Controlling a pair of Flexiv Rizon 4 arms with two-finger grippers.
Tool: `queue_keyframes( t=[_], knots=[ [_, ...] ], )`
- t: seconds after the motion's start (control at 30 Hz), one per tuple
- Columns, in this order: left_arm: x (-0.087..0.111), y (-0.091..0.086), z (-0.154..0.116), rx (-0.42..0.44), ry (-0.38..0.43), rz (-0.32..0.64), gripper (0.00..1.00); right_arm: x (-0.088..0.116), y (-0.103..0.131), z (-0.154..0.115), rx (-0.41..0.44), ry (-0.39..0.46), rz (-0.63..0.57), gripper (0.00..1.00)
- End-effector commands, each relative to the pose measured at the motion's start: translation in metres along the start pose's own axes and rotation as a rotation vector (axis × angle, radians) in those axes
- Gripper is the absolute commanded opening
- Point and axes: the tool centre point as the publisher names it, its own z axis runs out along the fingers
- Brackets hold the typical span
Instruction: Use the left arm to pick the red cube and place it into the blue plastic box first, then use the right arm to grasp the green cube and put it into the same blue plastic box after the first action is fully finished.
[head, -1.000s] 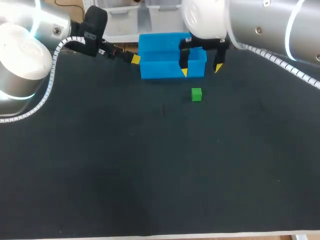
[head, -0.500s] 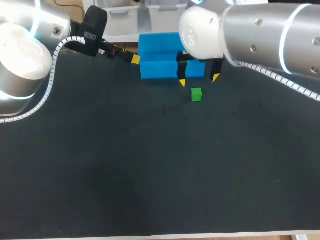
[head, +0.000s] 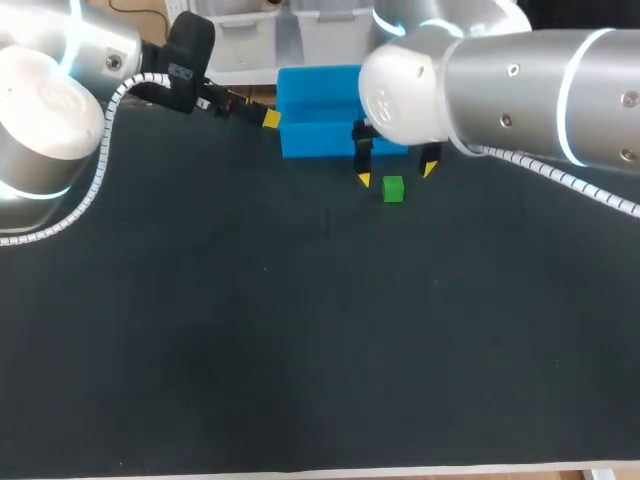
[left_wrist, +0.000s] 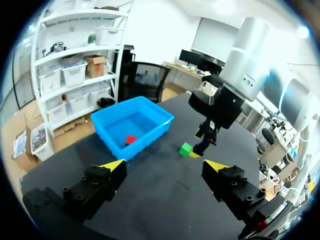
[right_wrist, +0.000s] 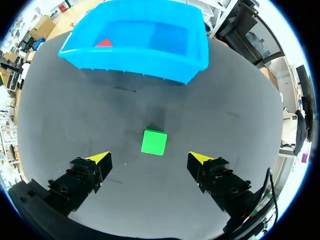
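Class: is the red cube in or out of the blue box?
In: the red cube lies on the floor of the blue box.

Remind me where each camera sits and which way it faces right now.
Head view: fixed above and behind the robot, looking down on the black table; the left arm and right arm enter from the sides.
Left wrist view: on the left wrist, looking past the open left fingers toward the blue plastic box holding the small red cube.
Right wrist view: on the right wrist, looking down between the open right fingers at the small green cube.
Shared: both wrist views show the box and both cubes.
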Motion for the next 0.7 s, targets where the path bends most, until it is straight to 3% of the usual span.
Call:
queue_keyframes(
  t=[0.03, 0.7],
  knots=[
    [0.002, 0.001, 0.000, 0.003, -0.008, 0.004, 1.00, -0.002, -0.002, 0.013, -0.001, 0.011, -0.003, 1.00],
    [0.002, 0.001, 0.000, 0.003, -0.008, 0.004, 1.00, -0.019, -0.011, 0.034, -0.009, 0.044, -0.028, 1.00]
  ],
)
